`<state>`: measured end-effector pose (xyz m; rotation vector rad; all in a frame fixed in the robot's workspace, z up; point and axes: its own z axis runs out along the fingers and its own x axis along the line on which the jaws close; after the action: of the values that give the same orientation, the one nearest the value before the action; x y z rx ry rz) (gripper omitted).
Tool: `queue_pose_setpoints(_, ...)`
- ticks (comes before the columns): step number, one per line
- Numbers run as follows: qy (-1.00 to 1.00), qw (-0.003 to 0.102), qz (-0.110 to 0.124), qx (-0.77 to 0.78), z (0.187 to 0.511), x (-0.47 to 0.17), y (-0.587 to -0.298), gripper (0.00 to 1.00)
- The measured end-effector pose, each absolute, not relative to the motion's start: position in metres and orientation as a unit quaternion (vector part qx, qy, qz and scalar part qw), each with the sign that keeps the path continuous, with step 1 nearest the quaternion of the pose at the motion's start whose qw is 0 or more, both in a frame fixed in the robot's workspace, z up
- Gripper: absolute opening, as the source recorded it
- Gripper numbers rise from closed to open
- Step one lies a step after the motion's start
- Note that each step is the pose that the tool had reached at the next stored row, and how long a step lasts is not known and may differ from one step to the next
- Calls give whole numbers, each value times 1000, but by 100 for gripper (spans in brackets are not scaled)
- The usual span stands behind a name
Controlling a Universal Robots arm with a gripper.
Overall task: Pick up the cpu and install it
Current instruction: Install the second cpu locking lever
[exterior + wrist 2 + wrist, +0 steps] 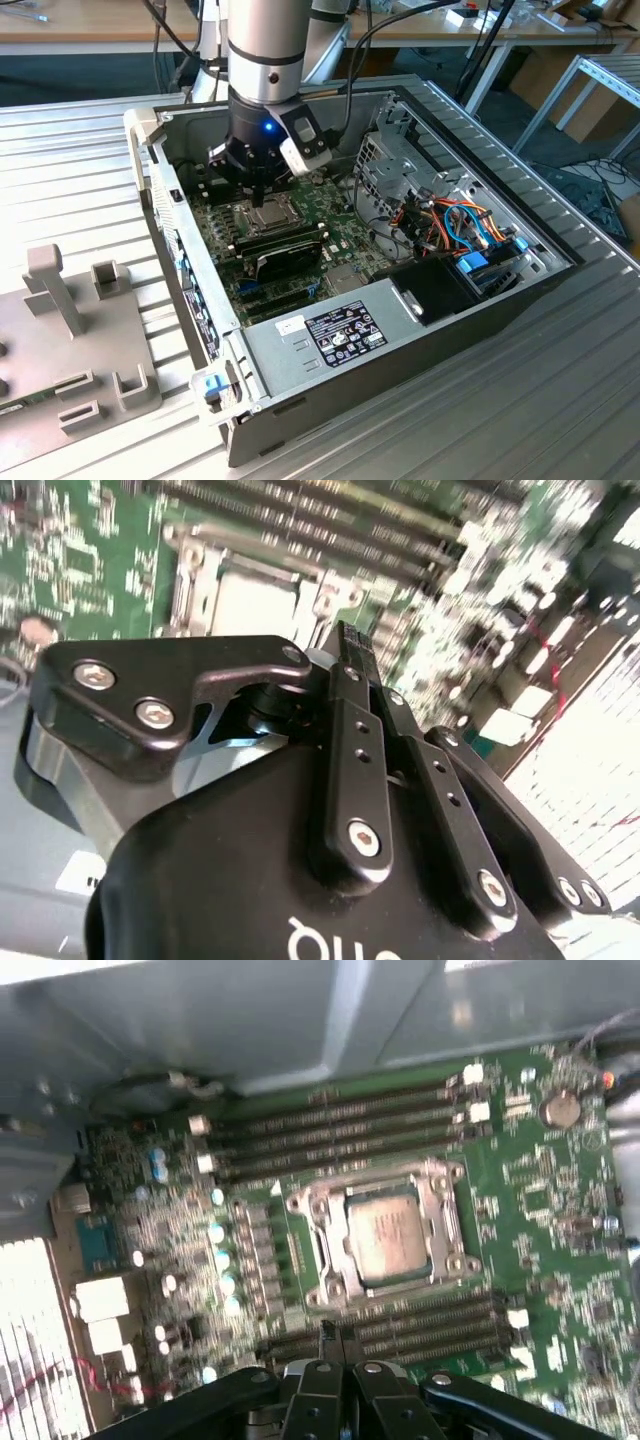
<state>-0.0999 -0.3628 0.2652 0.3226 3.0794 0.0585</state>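
Ribbed metal bench (90,180), open computer case (300,340) lying flat so its motherboard (330,215) faces up.

From the exterior view's left: a grey fixture (75,340), then the case, where the cpu (387,1237) already sits in the socket frame (440,1250). The hand (335,1338) hovers just above it, fingertips (327,1332) pressed together, holding nothing.

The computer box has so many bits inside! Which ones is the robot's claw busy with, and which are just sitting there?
Part of the job:
- cpu, lying in its socket frame on the green motherboard
- claw, closed and empty, above the board beside the socket

Just sitting there:
- memory slots
- power supply
- orange and blue cables
- grey plastic fixture outside the case
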Motion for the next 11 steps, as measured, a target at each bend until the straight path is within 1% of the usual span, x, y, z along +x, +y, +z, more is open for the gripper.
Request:
queue_pose_setpoints(1,994,22,23,104,265,-100,-363,11)
queue_pose_setpoints(11,994,22,23,104,266,-70,-363,11)
